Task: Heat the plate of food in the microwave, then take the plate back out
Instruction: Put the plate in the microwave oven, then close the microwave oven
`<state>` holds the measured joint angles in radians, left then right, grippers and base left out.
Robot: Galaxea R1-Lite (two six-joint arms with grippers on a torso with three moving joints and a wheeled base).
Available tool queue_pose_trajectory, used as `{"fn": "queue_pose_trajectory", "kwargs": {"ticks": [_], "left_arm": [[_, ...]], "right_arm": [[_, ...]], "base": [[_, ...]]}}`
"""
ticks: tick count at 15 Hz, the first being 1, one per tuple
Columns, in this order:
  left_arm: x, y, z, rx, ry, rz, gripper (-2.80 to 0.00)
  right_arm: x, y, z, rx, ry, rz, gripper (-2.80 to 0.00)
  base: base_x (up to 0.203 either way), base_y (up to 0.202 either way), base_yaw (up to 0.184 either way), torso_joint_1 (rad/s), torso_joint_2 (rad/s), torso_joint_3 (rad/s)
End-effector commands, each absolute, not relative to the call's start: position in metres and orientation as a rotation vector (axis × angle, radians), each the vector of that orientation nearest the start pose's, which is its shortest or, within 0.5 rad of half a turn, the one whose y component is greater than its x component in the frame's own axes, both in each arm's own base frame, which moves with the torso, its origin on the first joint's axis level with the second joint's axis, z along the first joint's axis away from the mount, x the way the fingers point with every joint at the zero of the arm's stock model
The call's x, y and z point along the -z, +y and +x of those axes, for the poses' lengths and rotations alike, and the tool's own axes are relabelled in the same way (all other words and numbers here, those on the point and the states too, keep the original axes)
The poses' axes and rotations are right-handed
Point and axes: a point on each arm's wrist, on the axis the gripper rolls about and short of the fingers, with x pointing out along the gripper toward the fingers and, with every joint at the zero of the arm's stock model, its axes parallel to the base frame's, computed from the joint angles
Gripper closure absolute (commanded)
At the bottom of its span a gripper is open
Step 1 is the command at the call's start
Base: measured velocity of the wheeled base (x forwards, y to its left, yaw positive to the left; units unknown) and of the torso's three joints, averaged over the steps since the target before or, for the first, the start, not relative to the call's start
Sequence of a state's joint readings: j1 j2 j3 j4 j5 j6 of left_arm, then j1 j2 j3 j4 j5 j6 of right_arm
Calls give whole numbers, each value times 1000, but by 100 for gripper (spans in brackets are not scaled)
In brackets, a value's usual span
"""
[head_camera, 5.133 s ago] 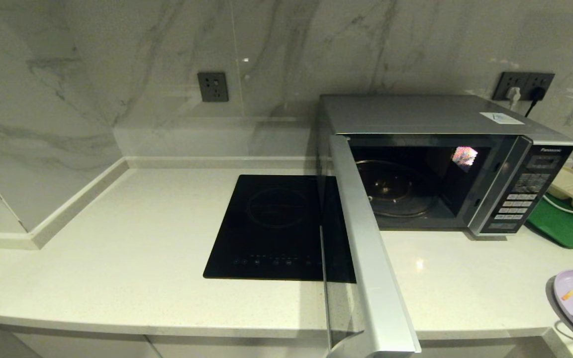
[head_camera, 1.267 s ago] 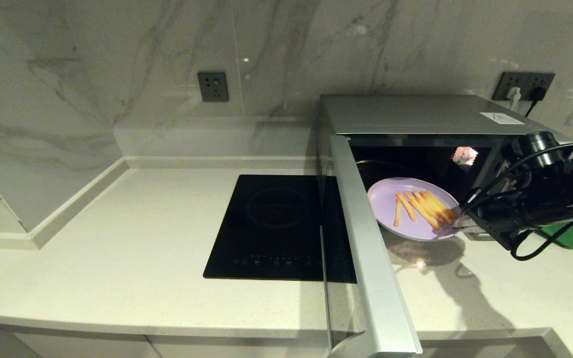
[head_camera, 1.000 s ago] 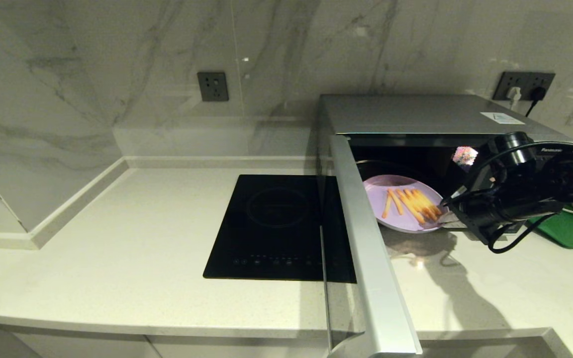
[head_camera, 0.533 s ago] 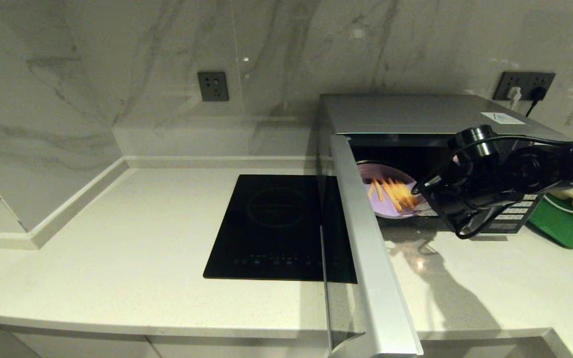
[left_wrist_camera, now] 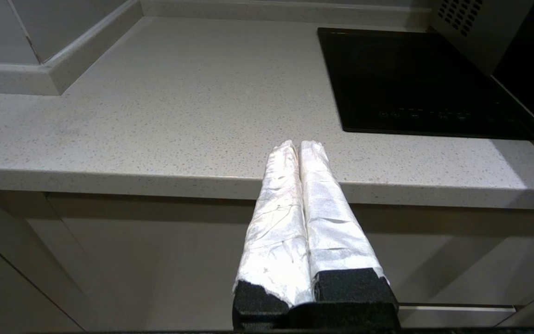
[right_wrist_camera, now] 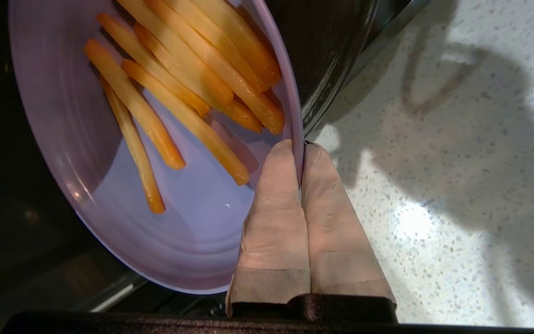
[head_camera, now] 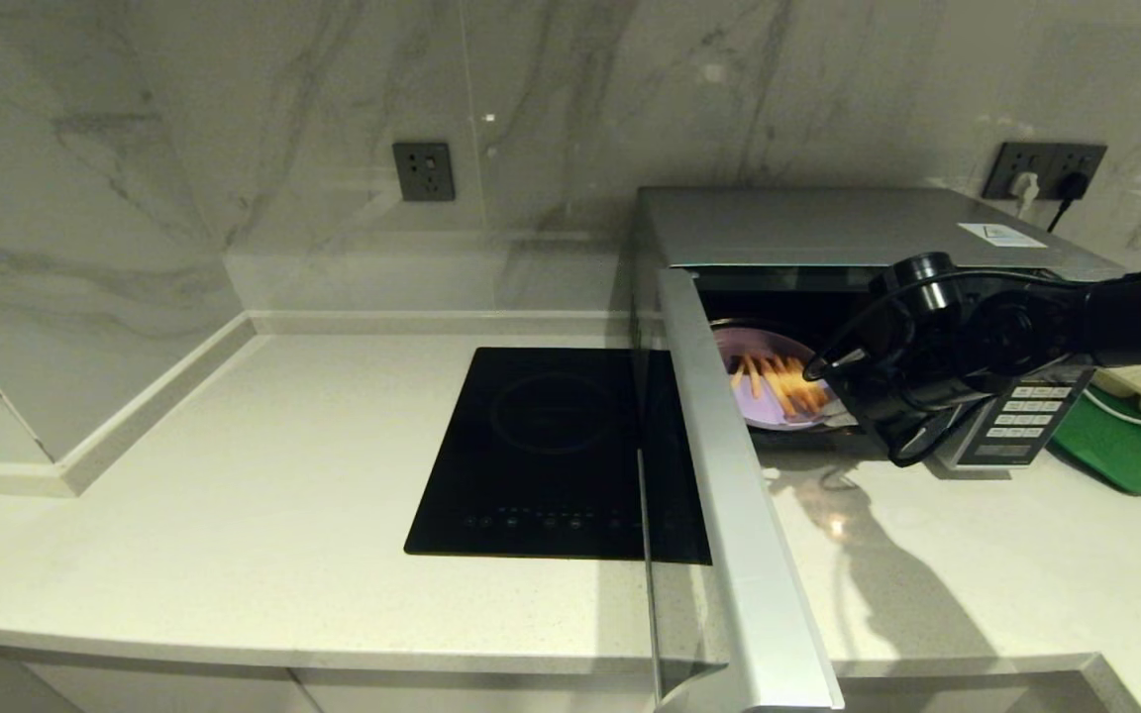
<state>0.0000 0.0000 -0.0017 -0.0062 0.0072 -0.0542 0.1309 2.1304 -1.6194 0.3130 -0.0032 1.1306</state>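
On the pale speckled countertop (head_camera: 234,515), the Panasonic microwave (head_camera: 828,223) is standing at the right with its door (head_camera: 729,515) swung fully open toward the camera; the cavity mouth is facing forward, dark inside. Right arm is reaching in from the right edge of the head view; the right gripper (head_camera: 833,414) is sitting at the front sill of the cavity, pinching the near rim of the plate of food (head_camera: 764,401); the right wrist view is showing the two taped fingers (right_wrist_camera: 274,218) pressed together on either side of the plate edge, one above the rim and one below. Plate is pale lilac, carrying a cluster of orange-yellow fries (right_wrist_camera: 188,88); it is lying mostly inside the cavity opening, with the gripped edge at the sill; whether it is resting on the turntable or hanging just above it cannot be told. Arm shadow is falling across the counter in front of the microwave.

Left gripper (left_wrist_camera: 300,148) is parked nearly level in front of the counter edge, its white-wrapped fingers (left_wrist_camera: 271,218) lying flush together with nothing between them; it is well apart from the microwave.

Flat black induction cooktop (head_camera: 551,446) is lying just left of the open door; green tray (head_camera: 1130,451) is sitting at the far right beside the button panel (head_camera: 1021,421); wall sockets are showing on the marble backsplash.
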Motion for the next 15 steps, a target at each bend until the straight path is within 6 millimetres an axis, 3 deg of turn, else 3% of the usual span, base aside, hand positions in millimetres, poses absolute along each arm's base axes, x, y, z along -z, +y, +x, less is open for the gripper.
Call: {"fn": "queue_pose_trajectory", "kwargs": {"ticks": [1, 6, 15], "left_arm": [[-77, 0, -23, -7, -9, -55, 0], [-77, 0, -23, -7, -8, -55, 0], [-77, 0, -23, -7, -8, -55, 0]], "right_arm": [[-156, 55, 420, 389, 774, 1004, 0], [-145, 54, 428, 423, 770, 995, 0], [-146, 49, 433, 487, 709, 1031, 0]], "base": [[0, 0, 0, 0, 0, 0], [0, 0, 0, 0, 0, 0], [0, 0, 0, 0, 0, 0]]}}
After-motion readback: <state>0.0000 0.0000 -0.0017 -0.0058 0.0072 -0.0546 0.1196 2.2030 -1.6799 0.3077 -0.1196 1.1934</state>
